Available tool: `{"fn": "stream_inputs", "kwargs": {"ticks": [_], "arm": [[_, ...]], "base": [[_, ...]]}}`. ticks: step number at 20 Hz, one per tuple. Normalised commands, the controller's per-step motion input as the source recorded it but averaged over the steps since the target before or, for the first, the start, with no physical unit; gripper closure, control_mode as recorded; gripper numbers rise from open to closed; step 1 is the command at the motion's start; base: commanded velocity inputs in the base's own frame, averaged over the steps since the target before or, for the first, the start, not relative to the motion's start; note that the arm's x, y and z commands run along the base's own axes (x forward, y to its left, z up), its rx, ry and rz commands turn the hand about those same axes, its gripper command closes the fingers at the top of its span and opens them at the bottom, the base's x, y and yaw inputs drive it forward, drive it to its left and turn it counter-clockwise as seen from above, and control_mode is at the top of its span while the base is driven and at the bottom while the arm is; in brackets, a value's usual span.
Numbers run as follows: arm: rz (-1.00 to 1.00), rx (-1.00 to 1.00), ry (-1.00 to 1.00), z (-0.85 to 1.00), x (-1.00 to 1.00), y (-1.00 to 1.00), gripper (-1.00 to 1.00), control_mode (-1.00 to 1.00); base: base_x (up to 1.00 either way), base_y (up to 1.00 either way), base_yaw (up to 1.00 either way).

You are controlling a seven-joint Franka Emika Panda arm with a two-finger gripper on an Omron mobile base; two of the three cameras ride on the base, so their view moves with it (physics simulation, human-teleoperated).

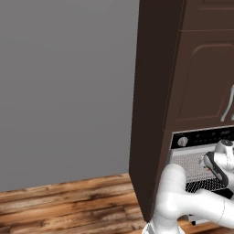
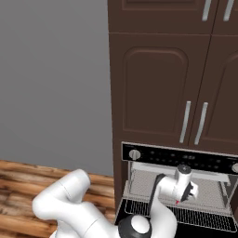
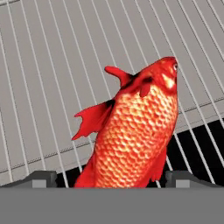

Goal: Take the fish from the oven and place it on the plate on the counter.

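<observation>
Since the scaly red-orange fish (image 3: 135,131) looks slick and light, the released end effector (image 3: 111,179) should pinch its thick midbody.

No writing, label, brand or number can be read anywhere. The oven (image 2: 179,160) has a black control panel (image 2: 186,159) with small pale marks along it, but they are too small and blurred to make out as letters or digits, and the round knob (image 2: 135,154) at its end carries no legible sign.
</observation>
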Motion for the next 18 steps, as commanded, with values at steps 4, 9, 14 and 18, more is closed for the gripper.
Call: {"fn": "stream_inputs", "kwargs": {"ticks": [4, 9, 14, 18], "arm": [[-0.06, 0.00, 0.00, -0.44, -0.02, -0.07, -1.00, -1.00], [-0.05, 0.00, 0.00, -0.32, 0.00, 0.00, -1.00, -1.00], [-0.01, 0.00, 0.01, -0.14, -0.03, -0.01, -1.00, -1.00], [0.00, 0.00, 0.01, -0.04, -0.09, 0.00, 1.00, -1.00]], "base": [[0.00, 0.00, 0.00], [0.00, 0.00, 0.00], [0.00, 0.00, 0.00], [0.00, 0.00, 0.00]]}}
